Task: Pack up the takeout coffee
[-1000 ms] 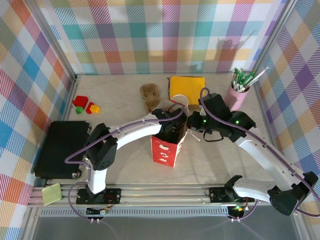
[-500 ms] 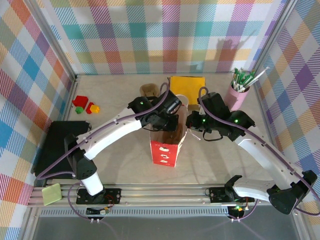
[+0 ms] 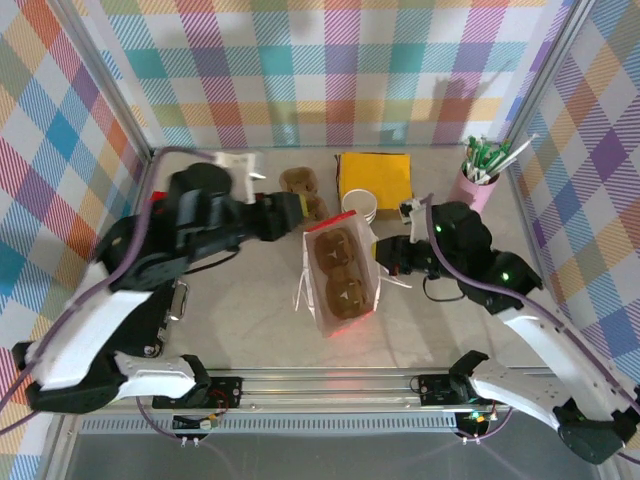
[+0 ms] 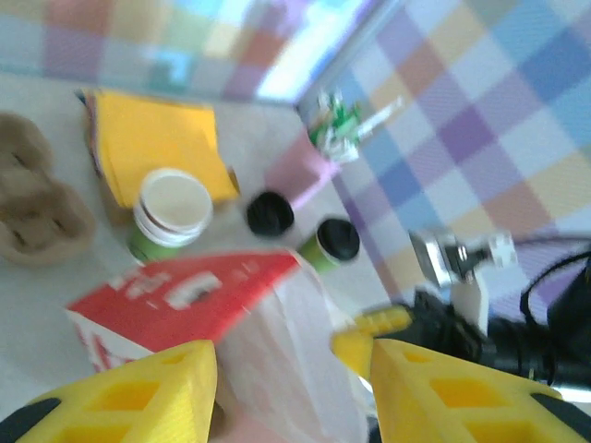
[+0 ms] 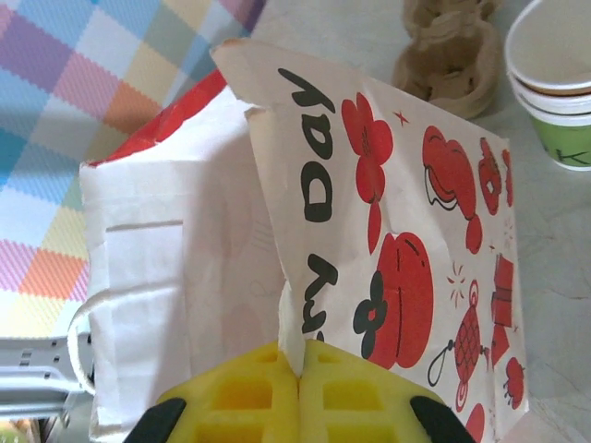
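While the paper bag (image 3: pixel 312 285) stands with its mouth up at the middle of the table (image 3: pixel 250 300), packing reads as about half done.

Bag: white paper, red print. The right gripper (image 5: pixel 300 383) has its lip on the right side, fingers pressed together on the paper edge, which props the mouth open. The same pinch shows from above (image 3: pixel 388 262).

Inside the bag: a brown pulp carrier (image 3: pixel 343 272) lies flat, wells up. Both wells that show look empty. Carrier in, no cup in it that I can see. A second carrier (image 3: pixel 300 183) sits on the table behind the bag.

The left gripper (image 4: pixel 288 369) is spread with nothing between its fingers, raised to the bag's left and looking across it. Free for a pick, by my reading.

The nested pile of cups (image 4: pixel 171 210) stands just in front of the yellow napkins (image 4: pixel 152 138), beyond the bag. Not the target.

The takeout coffee (image 4: pixel 330 245): I take it to be the single upright cup under a dark lid, on the table past the bag's far corner, near the pink holder (image 4: pixel 297 171). Blurred; green low on the wall, upper wall unclear. It is apart from the bag. A loose dark lid (image 4: pixel 270 214) lies between it and the pile.

Left to do, as I judge it: pick up that cup, seat it in a carrier well, let go of the bag lip.
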Controlling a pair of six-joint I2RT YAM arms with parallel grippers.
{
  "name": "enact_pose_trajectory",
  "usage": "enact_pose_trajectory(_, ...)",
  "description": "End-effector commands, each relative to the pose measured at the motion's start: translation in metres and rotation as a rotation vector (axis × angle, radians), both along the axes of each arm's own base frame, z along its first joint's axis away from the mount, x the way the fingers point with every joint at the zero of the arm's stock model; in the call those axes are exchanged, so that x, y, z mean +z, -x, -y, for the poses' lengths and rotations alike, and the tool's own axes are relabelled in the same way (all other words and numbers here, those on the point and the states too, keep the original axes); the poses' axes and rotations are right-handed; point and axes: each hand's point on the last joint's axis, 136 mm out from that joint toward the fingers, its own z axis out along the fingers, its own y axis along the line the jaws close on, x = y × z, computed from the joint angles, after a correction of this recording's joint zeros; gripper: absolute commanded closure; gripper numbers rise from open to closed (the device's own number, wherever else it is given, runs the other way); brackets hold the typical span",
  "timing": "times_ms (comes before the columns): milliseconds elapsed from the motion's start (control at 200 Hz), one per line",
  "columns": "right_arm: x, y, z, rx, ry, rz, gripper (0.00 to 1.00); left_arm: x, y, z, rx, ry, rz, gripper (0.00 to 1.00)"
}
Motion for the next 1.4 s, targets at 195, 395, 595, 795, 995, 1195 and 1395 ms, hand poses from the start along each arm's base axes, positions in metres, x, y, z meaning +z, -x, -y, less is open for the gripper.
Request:
enact_pose_trajectory(195, 0.015, 0.037, 0.007, 0.137, -0.103, 0.188, 1.00, -0.005, -0.011, -0.060, 0.205, -0.108, 0.156, 0.50)
enact_pose_trajectory(395, 0.003, 0.018, 0.019, -0.033, -0.073, 0.071, 1.00, -0.020, -0.008, -0.023, 0.055, -0.091, 0.099, 0.62)
enact_pose_trajectory(595, -0.007, -0.007, 0.025, -0.259, -0.146, -0.116, 1.00, -0.051, -0.003, 0.045, -0.125, -0.090, -0.032, 0.71)
enact_pose_trajectory(795, -0.018, -0.020, 0.028, -0.384, -0.148, -0.227, 1.00, -0.100, 0.000, 0.100, -0.203, -0.173, -0.171, 0.72)
enact_pose_trajectory(995, -0.035, -0.020, 0.030, -0.417, -0.125, -0.288, 1.00, -0.154, -0.011, 0.123, -0.183, -0.350, -0.309, 0.73)
enact_pose_trajectory(1195, -0.044, -0.015, 0.040, -0.458, -0.118, -0.297, 1.00, -0.205, -0.017, 0.144, -0.205, -0.487, -0.421, 0.79)
enact_pose_trajectory(1395, -0.050, -0.012, 0.046, -0.473, -0.099, -0.301, 1.00, -0.262, -0.017, 0.150, -0.215, -0.612, -0.525, 0.85)
